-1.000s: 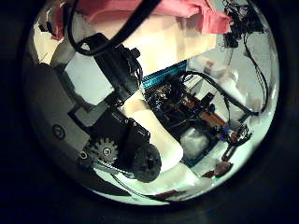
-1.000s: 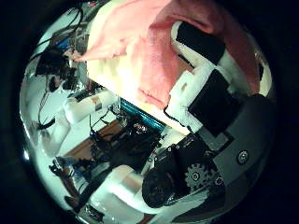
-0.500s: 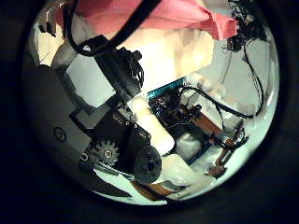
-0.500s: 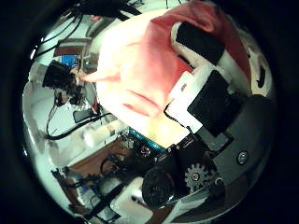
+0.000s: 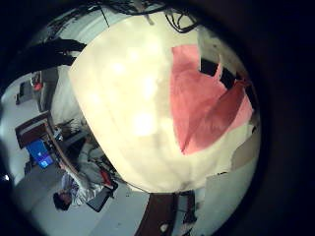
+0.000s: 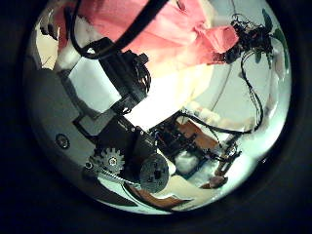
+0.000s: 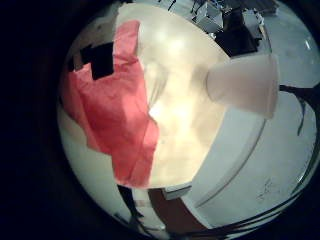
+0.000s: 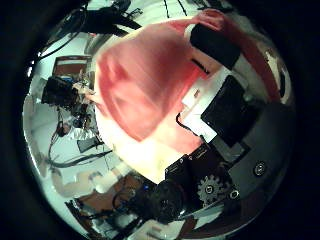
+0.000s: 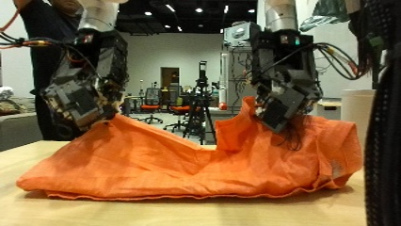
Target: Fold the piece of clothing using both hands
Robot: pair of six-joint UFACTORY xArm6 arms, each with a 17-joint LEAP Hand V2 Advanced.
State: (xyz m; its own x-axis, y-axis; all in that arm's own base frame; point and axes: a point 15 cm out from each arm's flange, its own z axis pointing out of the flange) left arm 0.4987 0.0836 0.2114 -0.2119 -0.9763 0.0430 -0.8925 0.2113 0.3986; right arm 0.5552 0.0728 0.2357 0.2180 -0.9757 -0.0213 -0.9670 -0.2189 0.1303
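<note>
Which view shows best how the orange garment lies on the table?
The outside view: the orange garment lies bunched across the table, with the left hand and right hand at its raised top edge. The little finger side palm views show only parts on the tabletop; the thumb side views show cloth behind fingers.

The left hand's fingers curl onto the garment over the table.

Plain orange clothing lies on a pale wooden table.

My left hand and right hand are blocky black-and-white units, with small gears showing by the palms.
</note>
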